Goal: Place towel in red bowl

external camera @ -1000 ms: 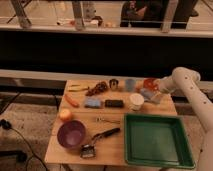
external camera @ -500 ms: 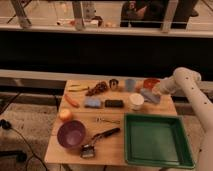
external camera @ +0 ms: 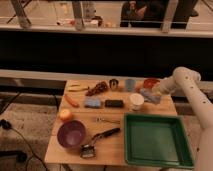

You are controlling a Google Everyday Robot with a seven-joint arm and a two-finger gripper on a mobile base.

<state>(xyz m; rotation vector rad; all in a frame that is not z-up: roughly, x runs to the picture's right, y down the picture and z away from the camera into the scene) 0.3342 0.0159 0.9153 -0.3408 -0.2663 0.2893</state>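
Blue-grey towel (external camera: 149, 96) over the far right part of the table (external camera: 117, 147), just beside the white cup (external camera: 136, 101) and just in front of the red bowl (external camera: 150, 82), not inside it. Gripper (external camera: 159, 91) right at the towel's right end, at the tip of the white arm (external camera: 181, 80) reaching in from the right. Cannot tell whether pinching the towel or spread apart. Hardly any change from a moment ago: towel and gripper about where seen before.
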